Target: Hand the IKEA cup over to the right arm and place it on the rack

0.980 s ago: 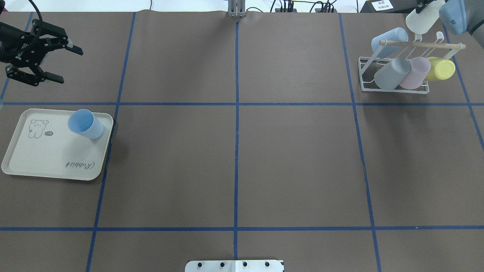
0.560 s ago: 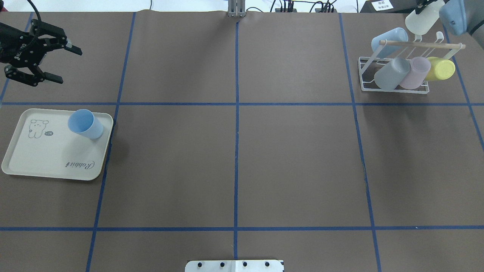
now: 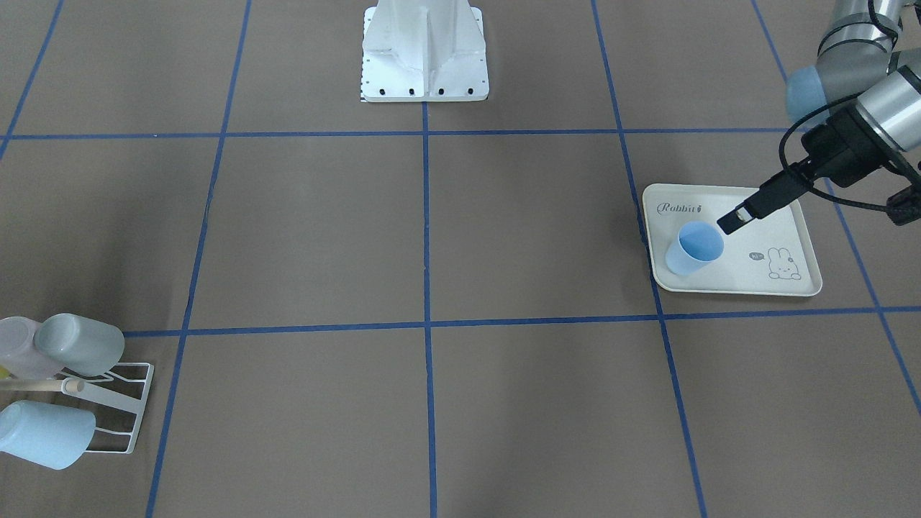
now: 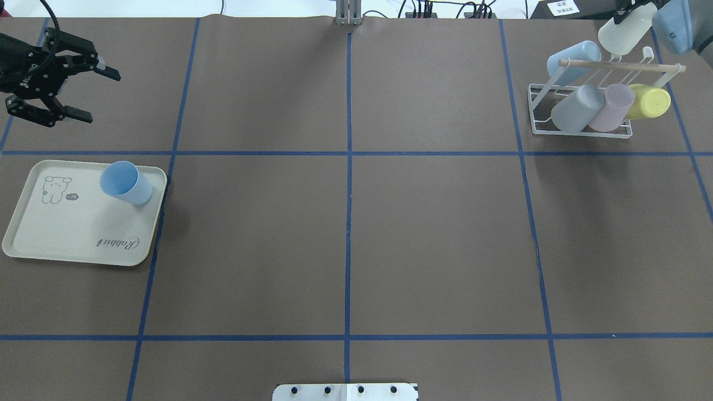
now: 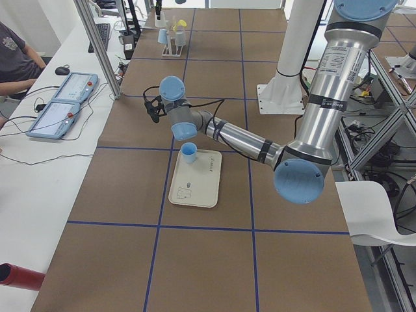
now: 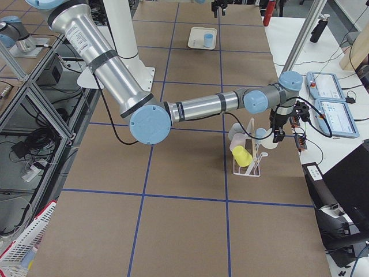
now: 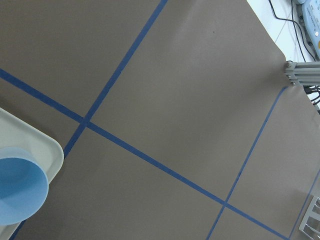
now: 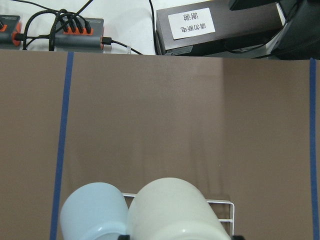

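**Right hand carries a cup over the rack; left hand bare by the tray**

The right gripper (image 8: 178, 236) is clamped on a cream plastic cup (image 4: 626, 29). It holds the cup tilted in the air, base outward, just above the back of the low white wire rack (image 4: 579, 134) and clear of its light wooden rod (image 4: 618, 65). That arm stretches to the table's far edge, its wrist bent down over the rack. A pale blue cup (image 4: 574, 58), a grey cup (image 4: 577, 108), a pink cup (image 4: 613, 106) and a yellow cup (image 4: 649, 102) already sit on the prongs.

The left gripper (image 4: 100, 96) hangs spread wide with nothing in it, fingers pointing toward the table's middle, just beyond the far side of the cream plastic tray (image 4: 67, 236). Its arm reaches out long and low. A light blue plastic cup (image 4: 125, 182) stands upright in the tray's far corner.

The tray reads "Rabbit" beside a rabbit drawing. The white lettering on the left gripper's body is too small to read. A white label (image 8: 191, 24) on a black box behind the table shows upside down, and reads "请勿断电 谢谢" (please do not cut the power, thank you).
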`<move>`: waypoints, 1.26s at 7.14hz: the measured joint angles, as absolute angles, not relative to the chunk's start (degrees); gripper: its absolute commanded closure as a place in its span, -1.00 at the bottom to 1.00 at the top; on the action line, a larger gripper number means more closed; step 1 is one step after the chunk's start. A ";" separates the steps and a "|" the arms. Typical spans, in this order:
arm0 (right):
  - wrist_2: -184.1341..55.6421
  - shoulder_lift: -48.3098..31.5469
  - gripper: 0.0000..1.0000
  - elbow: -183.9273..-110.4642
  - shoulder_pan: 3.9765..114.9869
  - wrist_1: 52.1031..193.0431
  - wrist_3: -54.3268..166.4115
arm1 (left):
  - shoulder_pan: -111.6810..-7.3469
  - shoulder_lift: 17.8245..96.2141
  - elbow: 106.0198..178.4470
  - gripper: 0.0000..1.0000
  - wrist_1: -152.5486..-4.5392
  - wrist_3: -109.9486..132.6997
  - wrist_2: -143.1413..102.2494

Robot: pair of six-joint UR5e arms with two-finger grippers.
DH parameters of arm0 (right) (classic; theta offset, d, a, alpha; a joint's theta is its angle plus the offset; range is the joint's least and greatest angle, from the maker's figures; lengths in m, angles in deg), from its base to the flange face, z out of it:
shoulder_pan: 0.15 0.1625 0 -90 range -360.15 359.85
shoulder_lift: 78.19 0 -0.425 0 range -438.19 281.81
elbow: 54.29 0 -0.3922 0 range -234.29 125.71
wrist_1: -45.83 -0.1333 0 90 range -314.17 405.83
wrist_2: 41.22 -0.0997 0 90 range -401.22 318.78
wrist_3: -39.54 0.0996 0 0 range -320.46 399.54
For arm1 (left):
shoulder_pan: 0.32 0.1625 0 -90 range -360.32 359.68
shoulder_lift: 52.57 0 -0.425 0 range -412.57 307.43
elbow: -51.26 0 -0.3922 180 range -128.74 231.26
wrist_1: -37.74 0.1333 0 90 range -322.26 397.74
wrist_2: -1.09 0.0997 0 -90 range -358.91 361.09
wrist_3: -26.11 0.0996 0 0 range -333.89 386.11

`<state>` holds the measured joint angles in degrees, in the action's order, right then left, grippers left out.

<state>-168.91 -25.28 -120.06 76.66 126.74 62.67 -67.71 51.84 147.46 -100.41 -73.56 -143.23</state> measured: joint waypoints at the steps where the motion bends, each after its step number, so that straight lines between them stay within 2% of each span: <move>1: -168.92 -25.09 0.52 -120.08 76.66 126.71 62.66 | -67.73 51.84 147.56 -1.00 -100.37 -73.58 -143.23; 9: -170.40 -23.92 0.51 -120.13 76.58 126.77 62.74 | -67.73 51.84 149.47 -1.00 -99.50 -74.29 -143.32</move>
